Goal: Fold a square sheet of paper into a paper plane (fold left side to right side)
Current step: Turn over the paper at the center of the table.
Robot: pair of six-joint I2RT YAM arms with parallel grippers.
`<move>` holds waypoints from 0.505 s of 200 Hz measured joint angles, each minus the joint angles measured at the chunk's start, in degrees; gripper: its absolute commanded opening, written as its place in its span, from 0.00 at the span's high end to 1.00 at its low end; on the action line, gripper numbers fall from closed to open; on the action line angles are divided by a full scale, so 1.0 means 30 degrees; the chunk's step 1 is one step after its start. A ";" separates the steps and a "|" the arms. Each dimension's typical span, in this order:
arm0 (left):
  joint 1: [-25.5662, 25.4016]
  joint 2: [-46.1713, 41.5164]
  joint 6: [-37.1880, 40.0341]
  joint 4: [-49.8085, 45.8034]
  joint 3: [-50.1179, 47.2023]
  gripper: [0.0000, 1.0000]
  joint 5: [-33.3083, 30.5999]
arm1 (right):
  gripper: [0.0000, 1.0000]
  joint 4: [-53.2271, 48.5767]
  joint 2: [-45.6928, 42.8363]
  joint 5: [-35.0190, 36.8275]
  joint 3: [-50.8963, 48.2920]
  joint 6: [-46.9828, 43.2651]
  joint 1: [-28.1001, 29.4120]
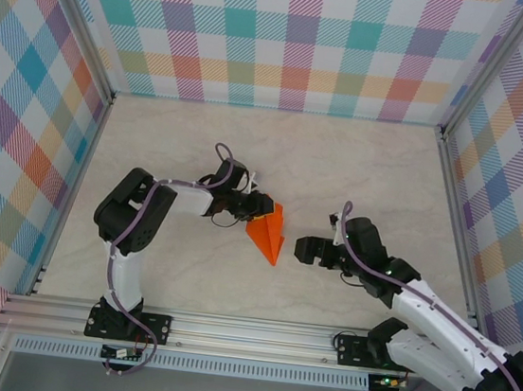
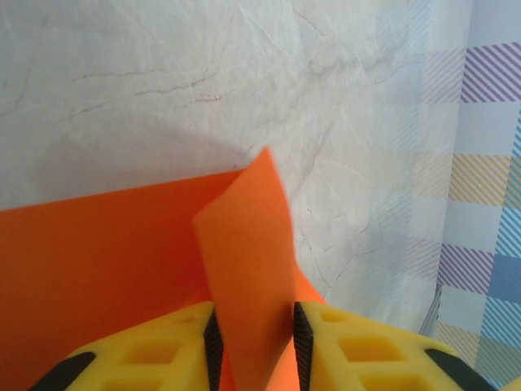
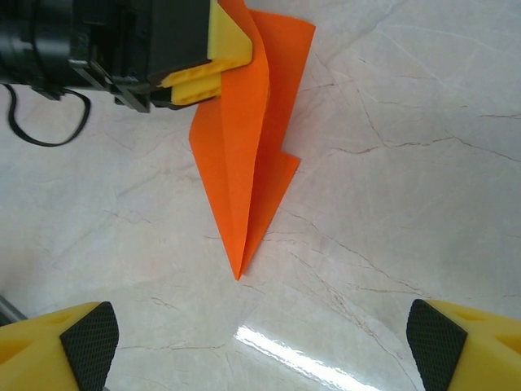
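The orange paper plane [image 1: 268, 234] lies mid-table as a folded pointed dart, its tip toward the near edge. My left gripper [image 1: 258, 209] is at the dart's wide end. In the left wrist view a raised orange flap [image 2: 248, 244] stands between the left gripper's [image 2: 254, 346] black pads [image 2: 212, 342] and touches both, with the jaws nearly closed on it. My right gripper [image 1: 307, 249] hovers just right of the tip, open wide and holding nothing, its pads [image 3: 89, 342] at the frame corners.
The pale marble tabletop [image 1: 360, 169] stretches around the paper. Checked walls [image 1: 290, 37] close in the back and both sides. An aluminium rail [image 1: 245, 332] runs along the near edge by the arm bases.
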 measured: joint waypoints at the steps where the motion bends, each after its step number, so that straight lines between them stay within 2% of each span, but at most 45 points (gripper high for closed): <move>1: 0.0000 0.0015 -0.0036 0.0036 0.0000 0.77 0.0007 | 0.05 0.0051 -0.0058 -0.0124 -0.0051 0.0029 -0.0073; 33: -0.0007 0.0459 -0.0270 0.0729 0.0211 0.84 0.0204 | 0.05 0.1020 -0.0867 -0.2251 -0.0831 0.0452 -0.1355; 72: -0.0007 0.0605 -0.0401 0.1384 0.0459 0.93 0.0379 | 0.05 0.1523 -0.0918 -0.3840 -0.1093 0.0780 -0.1829; 85: -0.0007 0.0597 -0.0386 0.1392 0.0459 0.96 0.0379 | 0.00 0.1778 -0.0714 -0.4488 -0.1122 0.0933 -0.2171; 101: -0.0007 0.0423 -0.0306 0.1304 0.0459 0.97 0.0372 | 0.00 0.2492 -0.0328 -0.5406 -0.1348 0.1231 -0.2849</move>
